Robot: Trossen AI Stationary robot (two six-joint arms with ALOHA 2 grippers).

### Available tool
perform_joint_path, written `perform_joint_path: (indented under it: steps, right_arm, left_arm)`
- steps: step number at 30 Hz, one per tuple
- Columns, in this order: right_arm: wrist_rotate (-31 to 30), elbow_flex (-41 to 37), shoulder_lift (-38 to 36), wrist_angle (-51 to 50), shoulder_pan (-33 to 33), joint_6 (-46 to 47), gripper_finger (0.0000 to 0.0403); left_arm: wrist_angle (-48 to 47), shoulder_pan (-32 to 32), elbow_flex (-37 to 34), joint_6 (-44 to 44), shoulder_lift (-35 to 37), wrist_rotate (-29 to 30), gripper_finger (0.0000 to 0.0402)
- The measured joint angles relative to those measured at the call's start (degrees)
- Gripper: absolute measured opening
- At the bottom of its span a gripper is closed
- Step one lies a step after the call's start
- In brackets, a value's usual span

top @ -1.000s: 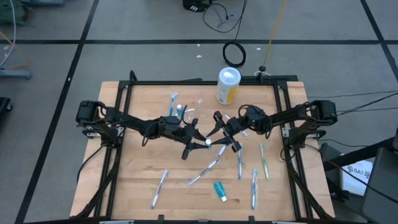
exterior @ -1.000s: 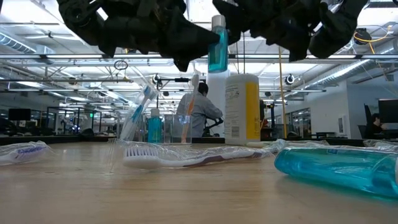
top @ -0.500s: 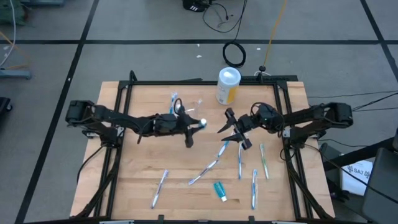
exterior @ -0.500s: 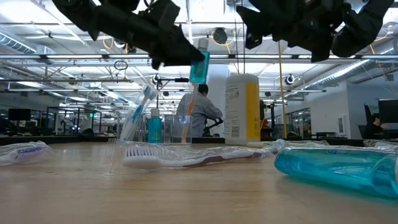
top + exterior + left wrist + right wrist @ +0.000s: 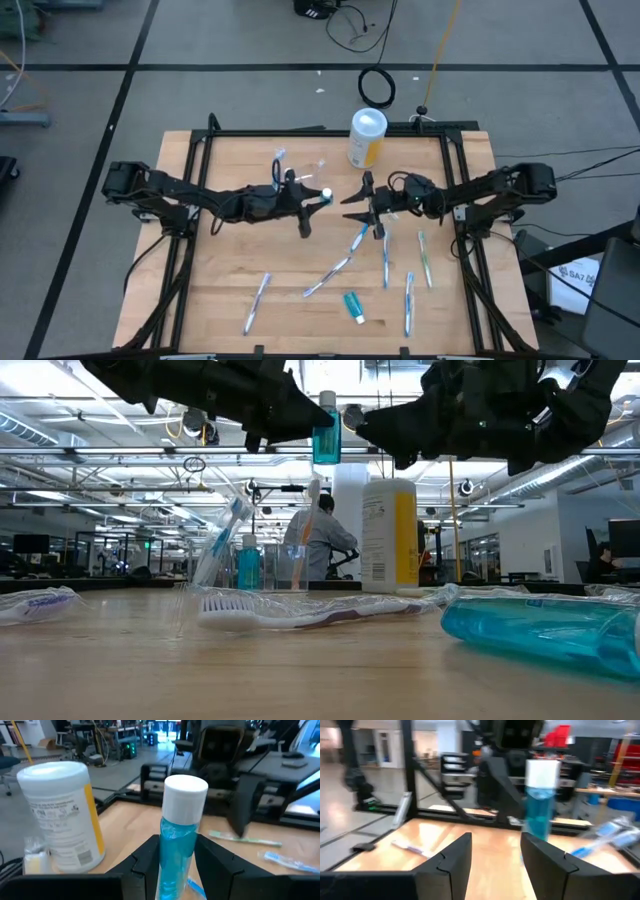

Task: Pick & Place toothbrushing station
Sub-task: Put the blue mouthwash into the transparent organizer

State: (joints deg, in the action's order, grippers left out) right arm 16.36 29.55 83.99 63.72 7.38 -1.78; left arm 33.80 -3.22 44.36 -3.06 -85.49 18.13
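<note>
My left gripper point(image 5: 318, 197) is shut on a small teal toothpaste tube point(image 5: 325, 435) with a white cap, held above the table's middle. The clear plastic cup point(image 5: 291, 176) stands just beyond it with toothbrushes and another teal tube point(image 5: 248, 566) inside. My right gripper point(image 5: 358, 198) is open and empty, just right of the held tube, and its fingers point at the tube point(image 5: 540, 805). Several toothbrushes point(image 5: 344, 262) and one teal tube point(image 5: 354, 305) lie flat on the near half of the table. My left gripper pinches the tube's teal body point(image 5: 175, 855) between its two fingers point(image 5: 148, 862), below the white cap point(image 5: 186, 790). The fingers come level from the table's left and lie across the tube. The tube stands upright, cap up, lifted clear of the table.
A tall yellow canister with a white lid point(image 5: 366, 137) stands at the far edge, right of the cup. Loose toothbrushes lie at the near left point(image 5: 257, 300) and near right point(image 5: 408, 300). Dark frame rails point(image 5: 462, 200) run along the table's sides. A person point(image 5: 322, 540) stands in the room behind.
My left gripper has carried the tube up and toward the far edge, nearer the cup; the tube tipped on the way and stands upright again. My right gripper has drawn back from the tube toward the right edge, then come a little back toward it.
</note>
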Motion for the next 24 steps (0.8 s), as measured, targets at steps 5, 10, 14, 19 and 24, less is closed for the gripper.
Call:
perform_joint_path:
  steps: [5,10,14,19,24]
  right_arm:
    - [-3.18,0.59,1.84,-0.01,0.03,1.49,0.0183]
    - [-3.22,2.71,4.16,0.14,-0.72,3.58,0.0184]
    - [-3.44,3.55,4.22,-0.06,-0.74,3.69,0.0181]
    - [-6.14,3.49,4.24,0.44,-0.72,3.71,0.018]
    - [-6.08,3.49,4.19,0.74,-0.79,3.71,0.0178]
  left_arm:
    - [3.11,0.04,0.0,0.01,0.0,-0.33,0.0118]
    - [5.42,0.13,0.0,0.07,0.01,-2.29,0.0118]
    - [6.42,0.22,0.0,0.1,0.0,-4.17,0.0118]
    - [6.41,0.25,0.0,0.08,0.0,-5.1,0.0118]
    - [6.77,0.24,0.0,-0.29,0.0,-5.14,0.0118]
